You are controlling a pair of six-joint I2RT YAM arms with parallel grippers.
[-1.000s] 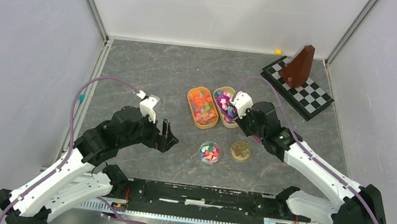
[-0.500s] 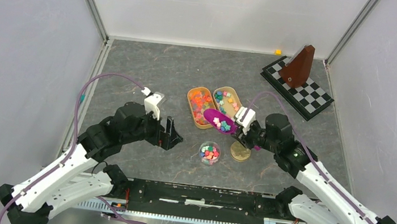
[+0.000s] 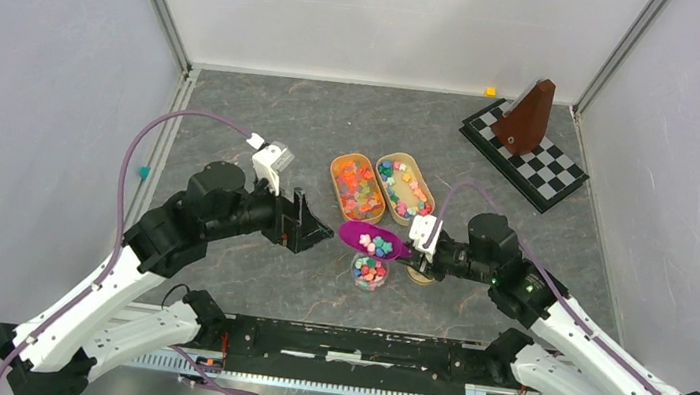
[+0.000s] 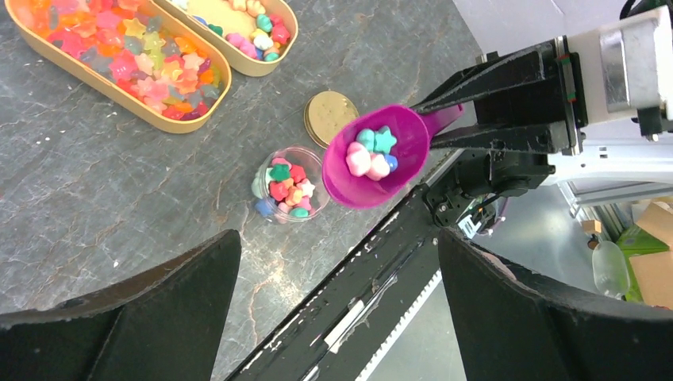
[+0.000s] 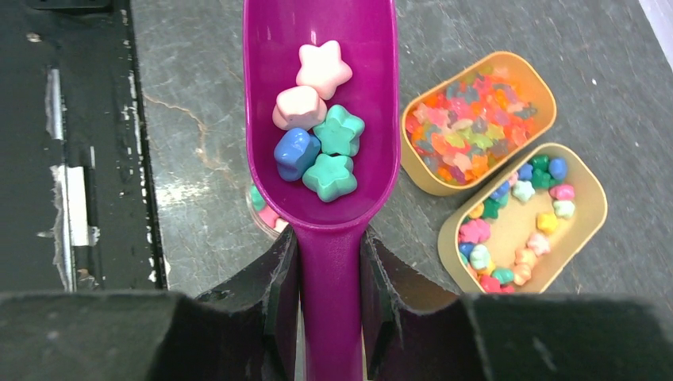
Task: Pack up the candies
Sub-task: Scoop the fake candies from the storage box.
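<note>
tabletop layout, with places given relative to the clear jar [image 4: 290, 150] at the middle of the grey table [image 3: 265, 117]. the right gripper [image 5: 329, 254] is clenched on the handle of the purple scoop [image 5: 321, 182], one finger pressed to each side. it holds the scoop roughly level, with the bowl close above the jar and overlapping its rim in both wrist views. from the right wrist only a sliver of the jar shows under the bowl's edge. five candies [image 5: 319, 131] lie in the bowl: two pale pink, one blue and two teal, several of them star-shaped. more candies in mixed colours part-fill the jar, which stands upright and uncovered. the gold lid [image 4: 329, 117] lies flat on the table just right of the jar. beyond the jar two tan oval trays sit side by side. the fuller tray [image 3: 333, 169] is heaped with orange, pink and yellow sweets. the sparser tray [image 5: 517, 232], to its right, holds scattered pieces with bare floor showing. the left gripper [image 3: 318, 232] is released, its jaws spread wide with nothing between them. it hovers left of the jar, near the scoop's tip but apart from it. far beyond and to the right of the jar, a checkered board [image 3: 550, 177] carries a brown pyramid [image 3: 524, 116].
</note>
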